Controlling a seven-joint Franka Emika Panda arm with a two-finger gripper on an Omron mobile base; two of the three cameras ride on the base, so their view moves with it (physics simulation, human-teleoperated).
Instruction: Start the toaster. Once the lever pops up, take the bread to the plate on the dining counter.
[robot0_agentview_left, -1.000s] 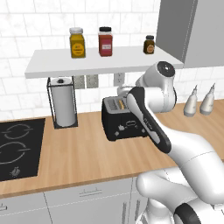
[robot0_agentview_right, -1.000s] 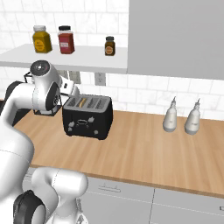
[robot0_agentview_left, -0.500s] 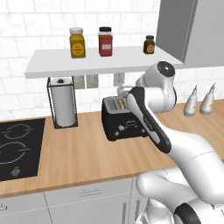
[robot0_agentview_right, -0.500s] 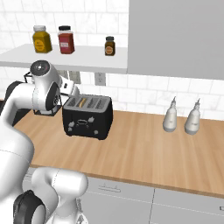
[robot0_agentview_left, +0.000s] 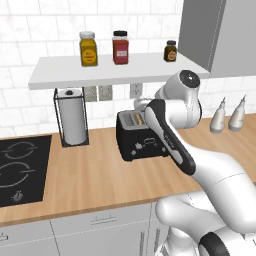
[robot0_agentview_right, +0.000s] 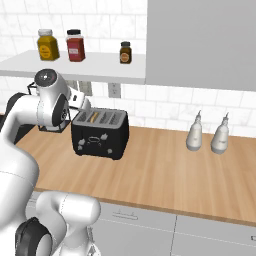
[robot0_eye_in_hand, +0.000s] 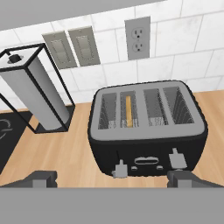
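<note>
Hovering above and in front of the toaster (robot0_eye_in_hand: 148, 127), the gripper (robot0_eye_in_hand: 114, 178) has its two fingertips spread wide apart with nothing between them, one tip (robot0_eye_in_hand: 40, 178) low to the toaster's left and the other below its right front corner. Inside the toaster, the bread (robot0_eye_in_hand: 128, 111) stands on edge in the second slot from the left, sunk down so just its golden top edge shows. Left of the toaster stands a paper towel holder (robot0_agentview_left: 72, 117), and behind it is a tiled wall with an outlet (robot0_eye_in_hand: 137, 38).
</note>
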